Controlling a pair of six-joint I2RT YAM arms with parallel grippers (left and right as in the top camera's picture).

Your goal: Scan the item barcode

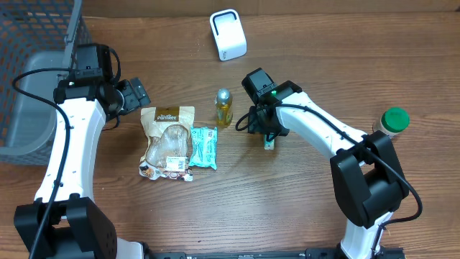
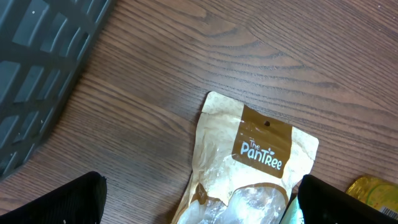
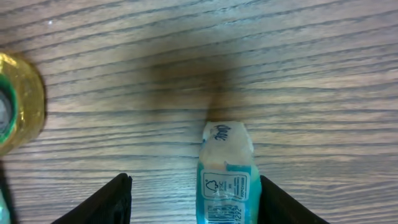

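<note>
Over the small packet point(image 3: 227, 180), right end effector point(image 3: 194, 202) points down, fingers astride.

Task items: one small packet, one white scanner.

The packet point(image 3: 225, 180) is narrow, white and teal, with a crimped white end and a printed label panel facing up. White printed lettering shows on the teal part at the right wrist view's lower edge. It sits near the golden bottle point(image 1: 224, 106), to that bottle's right and apart from it; whether it lies flat or is lifted cannot be told. The scanner point(image 1: 228, 34), a white rounded box, stands well beyond the same bottle, slightly skewed.
</note>
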